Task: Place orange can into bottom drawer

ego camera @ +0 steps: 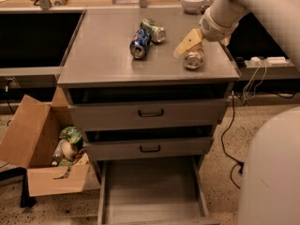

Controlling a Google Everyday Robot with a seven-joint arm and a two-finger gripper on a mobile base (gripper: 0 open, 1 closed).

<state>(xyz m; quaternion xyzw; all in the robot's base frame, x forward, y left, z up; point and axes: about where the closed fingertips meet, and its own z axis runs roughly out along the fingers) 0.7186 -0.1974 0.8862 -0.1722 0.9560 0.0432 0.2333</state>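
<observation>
Now, camera view: grasp step, nothing lifted yet. Orange can (193, 60) lies on its side on cabinet top (103, 55), upper right of frame. Gripper (190, 43) hovers just above can, not yet touching. Fingers spread wide. Next move needs firm grip, lift, then lowering to open bottom drawer (152, 191), bottom centre.

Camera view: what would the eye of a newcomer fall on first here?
The white arm reaches in from the upper right, with its tool at the orange can, which lies on its side at the right of the cabinet top. The bottom drawer stands pulled open at the foot of the cabinet. A blue can and a green can lie together near the middle of the top.
</observation>
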